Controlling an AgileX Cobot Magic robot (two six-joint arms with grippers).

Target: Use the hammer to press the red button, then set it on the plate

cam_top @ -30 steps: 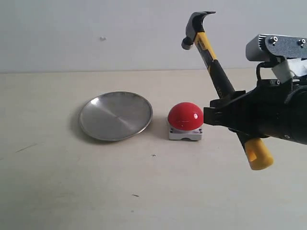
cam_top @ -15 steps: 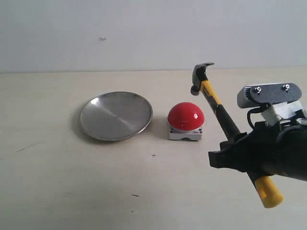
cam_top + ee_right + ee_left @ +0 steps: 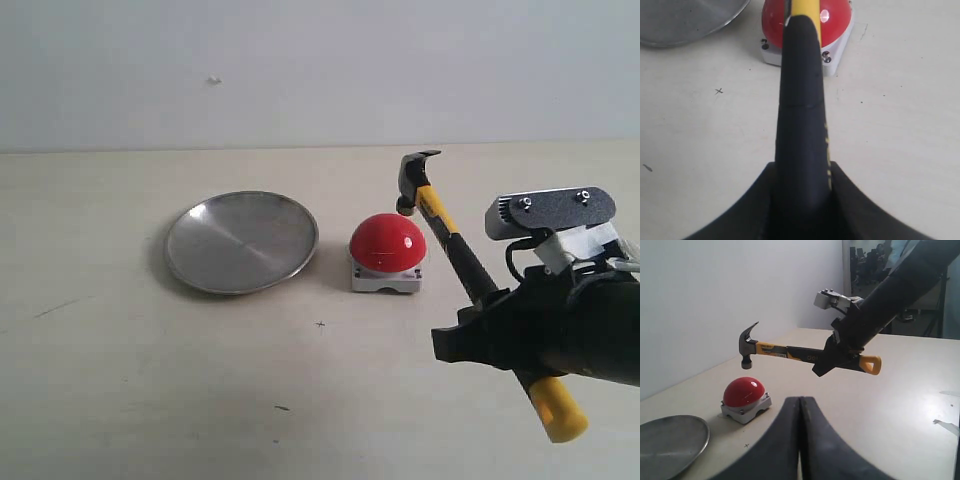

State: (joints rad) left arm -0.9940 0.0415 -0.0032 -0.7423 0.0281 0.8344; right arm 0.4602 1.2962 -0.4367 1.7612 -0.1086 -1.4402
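My right gripper is shut on the black handle of the hammer, right of the red button. The hammer slants up to the left, its yellow butt sticking out behind the gripper. In the left wrist view the dark head of the hammer hangs just above the red button with a small gap. The silver plate lies left of the button with nothing on it. From the right wrist, the hammer runs toward the button. My left gripper is shut on nothing, away from the button.
The plate and the plate rim show at the frame edges. The table is pale beige with small dark marks in front of the button. A plain white wall rises behind the table.
The right gripper has come down and forward with the hammer. The hammer's head has dropped from high above the table to just over the red dome.
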